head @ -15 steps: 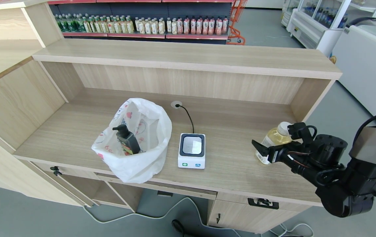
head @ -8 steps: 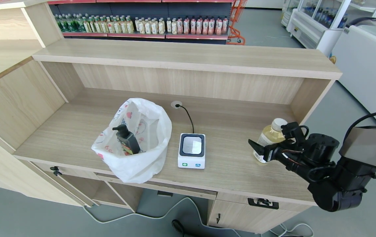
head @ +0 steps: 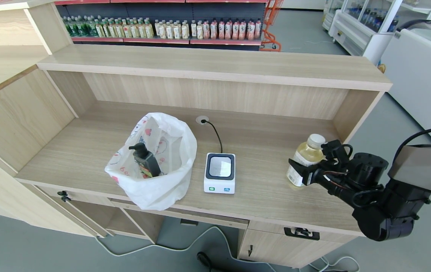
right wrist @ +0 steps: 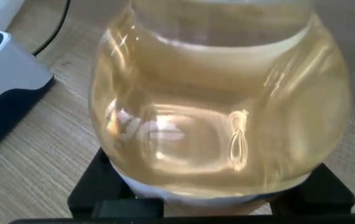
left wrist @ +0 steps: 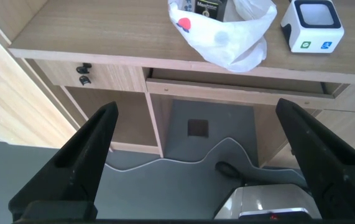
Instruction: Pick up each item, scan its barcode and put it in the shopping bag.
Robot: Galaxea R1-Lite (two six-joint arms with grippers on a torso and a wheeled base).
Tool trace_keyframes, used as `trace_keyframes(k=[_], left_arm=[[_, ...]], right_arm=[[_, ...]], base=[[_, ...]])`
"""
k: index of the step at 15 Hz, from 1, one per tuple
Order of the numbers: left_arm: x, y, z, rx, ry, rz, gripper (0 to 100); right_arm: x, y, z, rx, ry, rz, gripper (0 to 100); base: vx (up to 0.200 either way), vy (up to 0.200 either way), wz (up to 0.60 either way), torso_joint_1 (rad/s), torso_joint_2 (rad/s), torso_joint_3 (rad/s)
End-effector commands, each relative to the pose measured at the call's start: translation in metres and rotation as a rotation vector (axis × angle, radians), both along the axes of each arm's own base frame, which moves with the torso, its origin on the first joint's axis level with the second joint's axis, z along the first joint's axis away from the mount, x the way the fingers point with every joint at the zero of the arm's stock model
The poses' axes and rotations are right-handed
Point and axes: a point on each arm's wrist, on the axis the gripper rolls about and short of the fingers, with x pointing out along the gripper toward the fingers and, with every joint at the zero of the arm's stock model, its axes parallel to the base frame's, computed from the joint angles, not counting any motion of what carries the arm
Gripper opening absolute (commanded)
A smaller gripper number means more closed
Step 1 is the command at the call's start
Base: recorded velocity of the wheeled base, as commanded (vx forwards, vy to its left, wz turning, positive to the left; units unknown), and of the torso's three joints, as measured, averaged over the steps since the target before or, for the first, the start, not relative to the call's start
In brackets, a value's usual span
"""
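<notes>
A clear bottle [head: 307, 154] of yellow liquid with a white cap and label is at the right of the counter, upright, with my right gripper [head: 303, 170] shut around its lower body. In the right wrist view the bottle [right wrist: 221, 106] is close up, between the dark fingers [right wrist: 102, 196]. The white scanner [head: 220, 172] sits mid-counter, left of the bottle. The white shopping bag [head: 170, 151] stands open left of the scanner, with a dark pump bottle [head: 145, 160] inside. My left gripper [left wrist: 196, 162] hangs open in front of the counter, holding nothing.
The scanner's black cable [head: 215, 134] runs back to a hole in the counter. A raised back shelf [head: 208, 64] and side walls enclose the counter. Drawers [left wrist: 239, 90] sit under the front edge. Bare counter lies between scanner and bottle.
My right gripper has closed on the bottle, and the bottle has shifted slightly to the left, toward the scanner. The bag and scanner have stayed put.
</notes>
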Motion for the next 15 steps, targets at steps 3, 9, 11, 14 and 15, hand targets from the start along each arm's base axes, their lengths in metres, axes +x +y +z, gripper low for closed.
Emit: trace_keyframes(k=[3,9,11,14,15], left_arm=[[0.0,0.0,0.0,0.001,0.0,0.001,100],[0.0,0.0,0.0,-0.001,0.0,-0.001,100],[0.0,0.0,0.0,0.001,-0.001,0.001,100],[0.0,0.0,0.0,0.001,0.0,0.001,100],[0.0,0.0,0.0,0.001,0.0,-0.001,100]], right_arm=[[-0.01,-0.003,0.037,0.056,-0.062,0.025,0],[-0.129,0.001,0.194,0.385,0.182,0.357,0],[-0.154,0.013,0.219,0.43,0.211,0.478,0],[-0.192,0.03,0.248,0.469,0.253,0.679,0],[-0.201,0.036,0.251,0.461,0.269,0.726,0]], base=[[0.0,0.0,0.0,0.0,0.0,0.0],[0.0,0.0,0.0,0.0,0.0,0.0],[0.0,0.0,0.0,0.0,0.0,0.0],[0.0,0.0,0.0,0.0,0.0,0.0],[0.0,0.0,0.0,0.0,0.0,0.0]])
